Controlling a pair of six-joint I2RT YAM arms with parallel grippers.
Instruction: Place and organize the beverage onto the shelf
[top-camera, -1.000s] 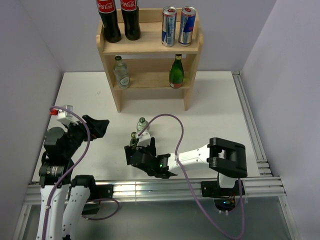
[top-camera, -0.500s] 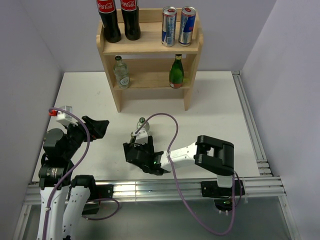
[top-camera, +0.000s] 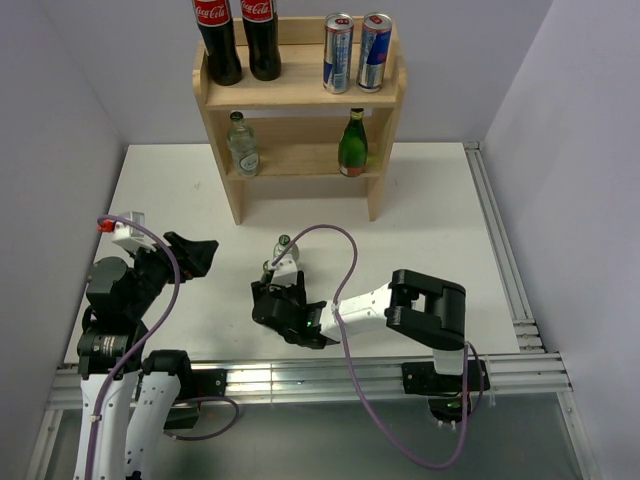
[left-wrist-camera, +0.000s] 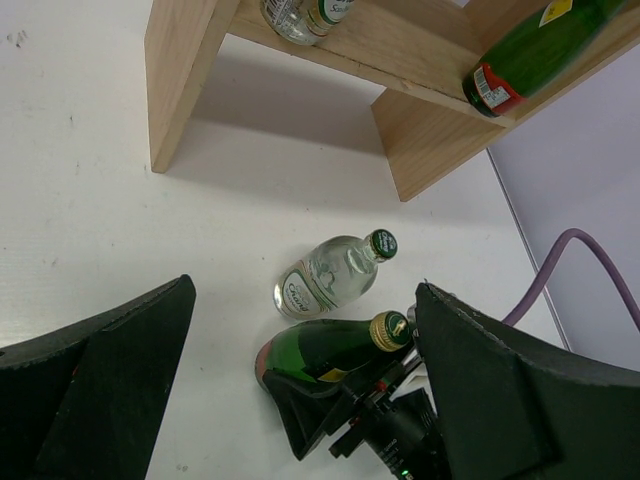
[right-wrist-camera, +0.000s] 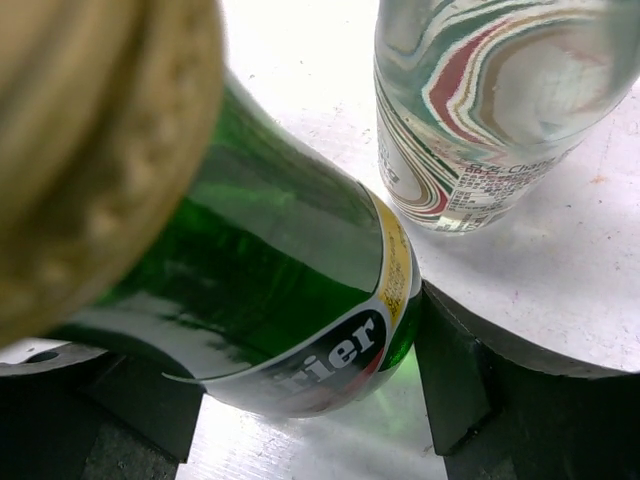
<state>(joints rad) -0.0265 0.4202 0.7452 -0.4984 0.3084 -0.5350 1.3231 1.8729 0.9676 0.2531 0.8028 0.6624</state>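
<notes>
The white tabletop (top-camera: 440, 220) carries a light wooden two-tier shelf (top-camera: 232, 195) at its far edge. On the top tier, two dark cola bottles (top-camera: 218, 45) stand left and two slim silver-blue cans (top-camera: 338, 55) right. Below, a clear glass bottle (top-camera: 243, 145) stands left and a green glass bottle (top-camera: 352, 145) right. Near the front edge, the right gripper (top-camera: 272, 292) clasps a second green glass bottle (left-wrist-camera: 320, 350) at its base, with a second clear green-capped bottle (left-wrist-camera: 325, 275) just beside it. The left gripper (top-camera: 203, 255) hangs spread, empty.
</notes>
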